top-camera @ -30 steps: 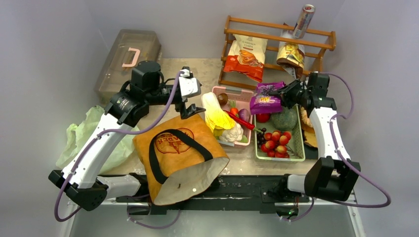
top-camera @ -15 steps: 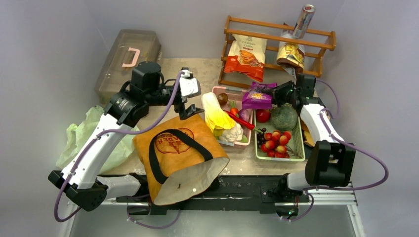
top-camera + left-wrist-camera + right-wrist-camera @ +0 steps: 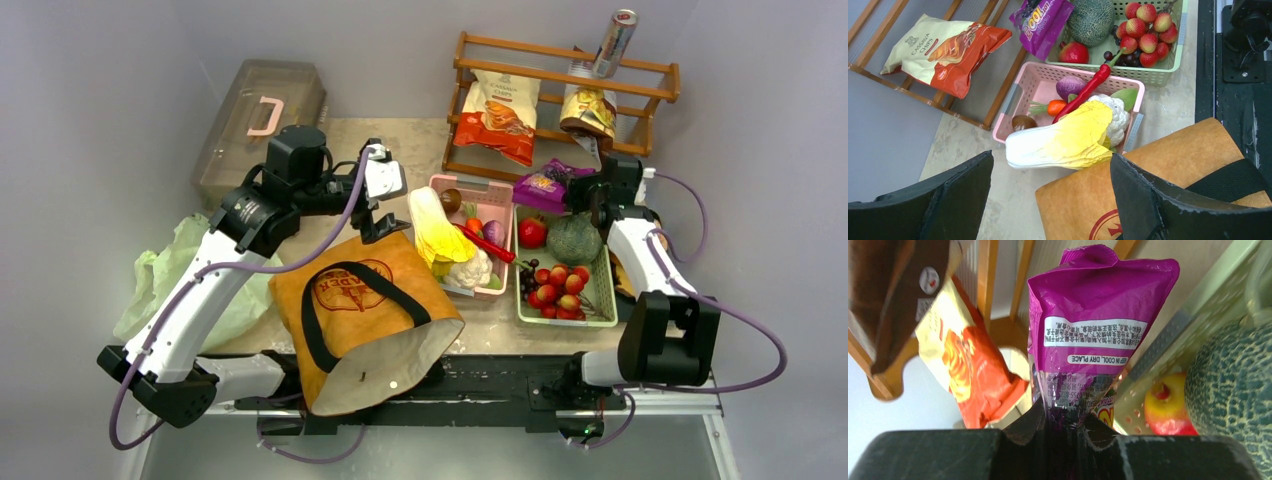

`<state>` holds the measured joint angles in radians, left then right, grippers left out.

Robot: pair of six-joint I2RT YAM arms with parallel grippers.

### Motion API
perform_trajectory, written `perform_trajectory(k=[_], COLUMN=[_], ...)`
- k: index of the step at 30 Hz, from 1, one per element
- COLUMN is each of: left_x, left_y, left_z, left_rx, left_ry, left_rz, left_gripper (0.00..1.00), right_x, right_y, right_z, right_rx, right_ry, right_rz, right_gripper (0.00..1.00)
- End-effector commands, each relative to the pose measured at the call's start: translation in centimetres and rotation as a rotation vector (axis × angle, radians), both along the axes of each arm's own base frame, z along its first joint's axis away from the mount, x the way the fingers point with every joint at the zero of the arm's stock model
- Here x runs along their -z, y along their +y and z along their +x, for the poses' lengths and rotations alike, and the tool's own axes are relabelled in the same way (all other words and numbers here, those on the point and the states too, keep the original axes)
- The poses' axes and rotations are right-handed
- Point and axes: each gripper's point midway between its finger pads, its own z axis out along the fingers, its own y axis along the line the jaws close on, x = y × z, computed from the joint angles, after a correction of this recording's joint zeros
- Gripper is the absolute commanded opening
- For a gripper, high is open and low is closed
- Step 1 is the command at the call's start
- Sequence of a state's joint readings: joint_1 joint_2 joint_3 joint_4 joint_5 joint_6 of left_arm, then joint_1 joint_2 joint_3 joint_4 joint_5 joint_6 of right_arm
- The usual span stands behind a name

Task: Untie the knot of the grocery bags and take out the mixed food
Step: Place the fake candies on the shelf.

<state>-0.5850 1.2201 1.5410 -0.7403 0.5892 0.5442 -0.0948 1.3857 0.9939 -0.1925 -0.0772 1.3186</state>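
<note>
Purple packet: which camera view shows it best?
The right wrist view: the packet is close, its label readable, pinched in the right gripper. The left wrist view shows its printed front; the top view shows it small.

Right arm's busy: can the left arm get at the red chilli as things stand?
Probably yes. The left gripper hangs open beside the pink basket, and the red chilli lies uncovered on top. The right gripper, shut on the purple snack packet, is by the green basket.
</note>
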Motion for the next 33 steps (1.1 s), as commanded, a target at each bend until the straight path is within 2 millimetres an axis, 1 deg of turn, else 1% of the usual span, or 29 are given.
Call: perform_trajectory(k=[1, 6, 8, 9, 11, 17, 20, 24, 26, 28, 30, 33], left_x=[-2.0, -1.8, -1.9, -1.8, -1.8, -1.0, -0.7, -0.4, -0.4, -0.4, -0.3, -0.1], left_y=[0.0, 0.1, 0.2, 0.3, 0.5, 1.2, 1.5, 1.6, 1.6, 1.7, 1.7, 1.8], left_z=[0.0, -0.1, -0.1, -0.1, -0.2, -0.7, -0.9, -0.9, -0.8, -0.7, -0.7, -0.7], left_rx=[0.017, 0.024, 0.022, 0.018, 0.016, 0.007, 0.002, -0.001, 0.000, -0.004, -0.004, -0.005], left_ry=[-0.065, -0.070, -0.071, -0.072, -0.073, -0.063, -0.061, -0.055, -0.060, -0.063, -0.061, -0.050], left_rz=[-0.012, 0.004, 0.007, 0.012, 0.019, 0.046, 0.052, 0.060, 0.065, 0.074, 0.083, 0.091], left_gripper=[0.84, 0.84, 0.84, 0.84, 0.84, 0.84, 0.84, 0.84, 0.84, 0.84, 0.84, 0.84], right_x=[-5.4, -5.8, -5.2, -4.6, -4.4, -4.0, -3.4, -3.3, -2.8, -2.5, -2.6, -2.8], right_y=[-3.6, -5.4, -6.0, -6.3, -6.8, -7.9, -8.5, -9.4, -9.9, -10.8, -12.0, -13.2], right_z=[3.1, 5.5, 6.3, 6.8, 7.3, 8.4, 8.6, 9.3, 9.6, 9.7, 9.9, 10.4], right_rx=[0.187, 0.226, 0.245, 0.253, 0.272, 0.327, 0.355, 0.351, 0.349, 0.363, 0.377, 0.384], right_ry=[-0.223, -0.276, -0.273, -0.262, -0.265, -0.279, -0.274, -0.297, -0.294, -0.293, -0.301, -0.316], right_rz=[-0.049, -0.082, -0.081, -0.081, -0.078, -0.097, -0.099, -0.132, -0.136, -0.130, -0.137, -0.135], right_gripper=[0.00, 0.00, 0.00, 0.00, 0.00, 0.00, 0.00, 0.00, 0.00, 0.00, 0.00, 0.00])
